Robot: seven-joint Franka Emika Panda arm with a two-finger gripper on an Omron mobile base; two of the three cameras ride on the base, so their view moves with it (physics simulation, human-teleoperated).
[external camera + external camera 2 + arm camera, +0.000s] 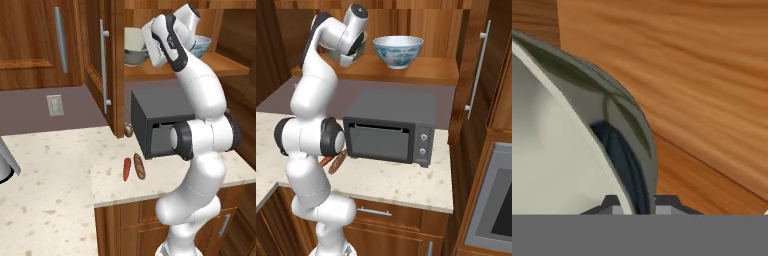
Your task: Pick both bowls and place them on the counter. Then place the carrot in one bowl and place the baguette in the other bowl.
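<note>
Hand view shows the gripper [633, 204] clamped across the grey-green bowl [587, 125] at its thin rim, a rigid, smooth, likely slippery and breakable hold point.

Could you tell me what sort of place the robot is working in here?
A rendered home kitchen, by the look of it: a speckled stone counter over wooden cabinets, a dark microwave standing on it, and bowls on a wooden shelf above.
</note>
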